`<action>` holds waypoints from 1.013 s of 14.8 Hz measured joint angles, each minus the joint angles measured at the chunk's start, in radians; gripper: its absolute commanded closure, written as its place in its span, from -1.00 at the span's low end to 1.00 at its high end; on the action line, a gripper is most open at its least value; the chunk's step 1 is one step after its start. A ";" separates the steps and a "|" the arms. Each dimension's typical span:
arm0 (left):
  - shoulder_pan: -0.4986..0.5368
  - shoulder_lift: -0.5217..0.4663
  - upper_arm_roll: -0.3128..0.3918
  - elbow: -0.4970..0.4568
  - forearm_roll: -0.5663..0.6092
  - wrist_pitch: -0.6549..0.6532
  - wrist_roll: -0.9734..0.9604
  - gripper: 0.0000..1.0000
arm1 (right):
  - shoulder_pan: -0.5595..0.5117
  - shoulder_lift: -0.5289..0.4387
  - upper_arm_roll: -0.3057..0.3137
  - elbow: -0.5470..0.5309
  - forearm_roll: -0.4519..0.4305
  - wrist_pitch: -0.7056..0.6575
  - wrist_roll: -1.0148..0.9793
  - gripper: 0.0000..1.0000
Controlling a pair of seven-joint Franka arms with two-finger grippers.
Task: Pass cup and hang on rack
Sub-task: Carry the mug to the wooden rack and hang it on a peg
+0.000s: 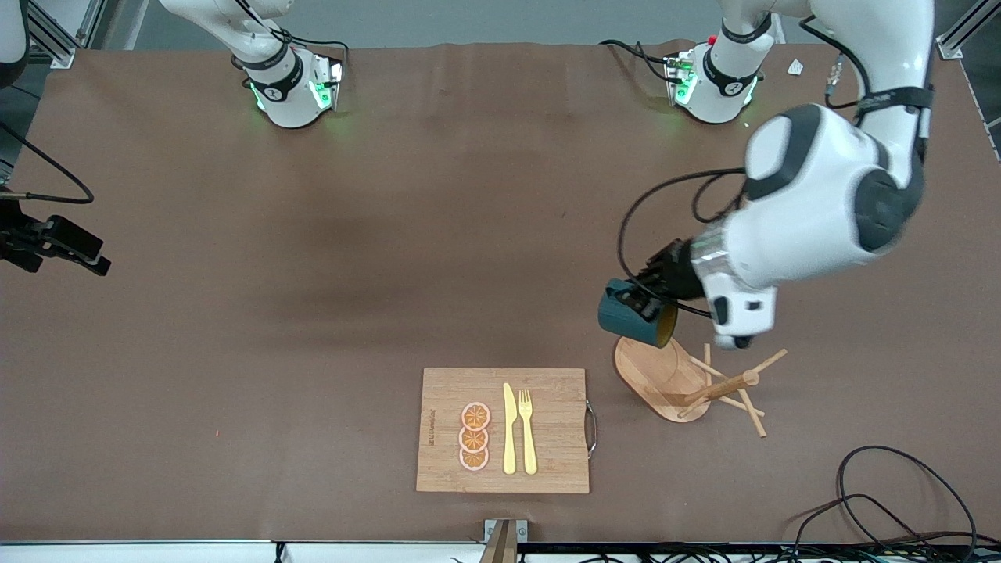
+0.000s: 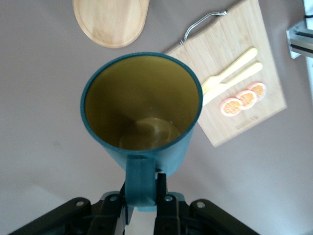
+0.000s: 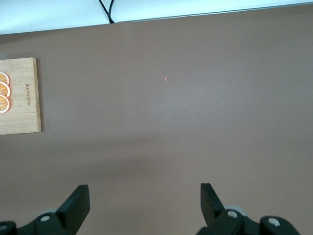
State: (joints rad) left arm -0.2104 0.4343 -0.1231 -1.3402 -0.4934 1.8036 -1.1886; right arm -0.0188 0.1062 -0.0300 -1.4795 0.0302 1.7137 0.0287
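The dark teal cup (image 1: 635, 317) with a yellowish inside is held tilted in the air, just over the rim of the rack's oval base (image 1: 653, 375). My left gripper (image 1: 637, 295) is shut on the cup's handle (image 2: 141, 181). The left wrist view looks into the cup's mouth (image 2: 142, 112), with the rack base (image 2: 111, 22) past it. The light wooden rack's post (image 1: 723, 387) and thin pegs stand at the left arm's end of the table. My right gripper (image 3: 144, 196) is open and empty, waiting over bare table at the right arm's end (image 1: 78, 250).
A bamboo cutting board (image 1: 446, 422) with a metal handle, three orange slices (image 1: 474, 438), a yellow knife (image 1: 509, 430) and a fork (image 1: 528, 430) lies beside the rack, near the front edge. Black cables (image 1: 884, 500) lie at the front corner.
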 measured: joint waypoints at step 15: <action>0.219 0.132 -0.002 -0.009 -0.400 -0.179 0.318 0.98 | 0.000 0.000 0.001 0.004 0.000 -0.014 0.000 -1.00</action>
State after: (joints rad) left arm 0.0087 0.5666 -0.1247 -1.3493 -0.8933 1.6242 -0.8707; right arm -0.0188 0.1062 -0.0295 -1.4758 0.0303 1.7000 0.0287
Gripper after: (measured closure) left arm 0.789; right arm 0.000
